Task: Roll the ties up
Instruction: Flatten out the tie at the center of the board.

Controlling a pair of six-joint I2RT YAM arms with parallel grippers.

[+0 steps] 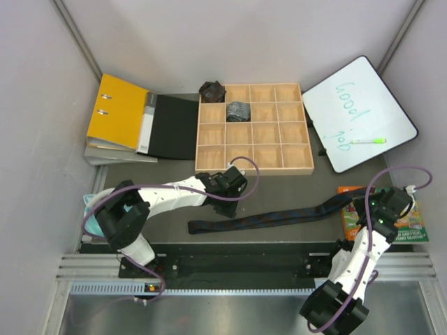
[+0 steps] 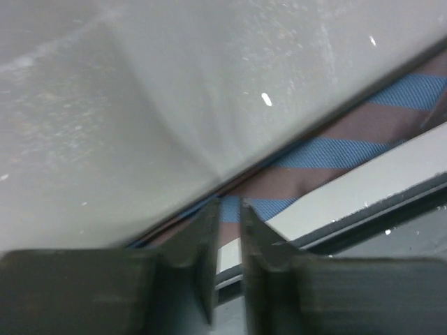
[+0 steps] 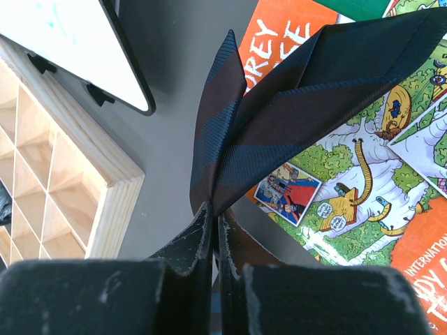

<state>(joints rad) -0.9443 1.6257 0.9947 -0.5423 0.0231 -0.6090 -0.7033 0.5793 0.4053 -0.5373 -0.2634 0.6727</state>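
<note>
"Top external: the striped tie (image 1: 279, 215) lies stretched across lower centre, and the right gripper (image 3: 215, 213) pinches its right-hand end."

"And the left gripper (image 2: 227, 216) is nearly closed, grasp unclear. Rolling seems unstarted; next, curl one end tightly."

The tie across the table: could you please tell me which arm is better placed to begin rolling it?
Probably the right: the right hand pinches one end of the tie; the left hand is beside the flat stretch, grip unclear.

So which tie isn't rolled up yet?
The long striped tie stretched across the table; the brownish bundle and greyish bundle are already coiled.
</note>
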